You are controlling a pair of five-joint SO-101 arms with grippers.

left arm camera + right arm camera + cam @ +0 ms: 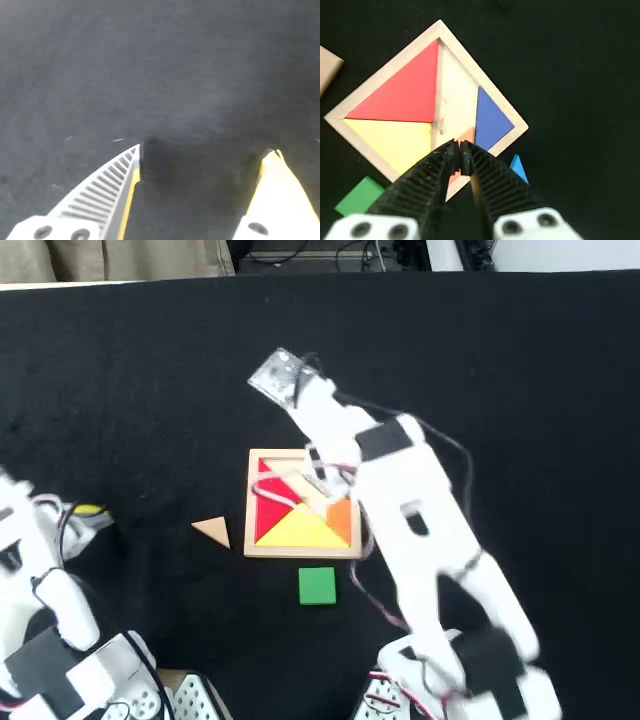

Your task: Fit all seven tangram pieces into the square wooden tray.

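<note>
Looking down from the high view, the square wooden tray [250,502] holds a red triangle [268,510], a yellow triangle [300,530] and an orange piece [342,518]. A green square [317,585] and a tan triangle [212,530] wait outside.

Left wrist view: the left gripper [205,155] hangs wide open over the bare table [150,75].

Right wrist view: the right gripper [459,149] has its jaws pinched together at the orange piece. A blue triangle [490,122] is in, and a small blue piece [518,167] sits just outside. Four in, three left, I reckon.

Table [520,360] covered in black cloth. Square wooden tray [249,510] lies flat near middle. Green square [317,585] on cloth near tray's front edge, not touching. Tan triangle [212,530] just beside tray, on left arm's side. Small blue piece [518,167] on cloth just beside another tray edge.
</note>
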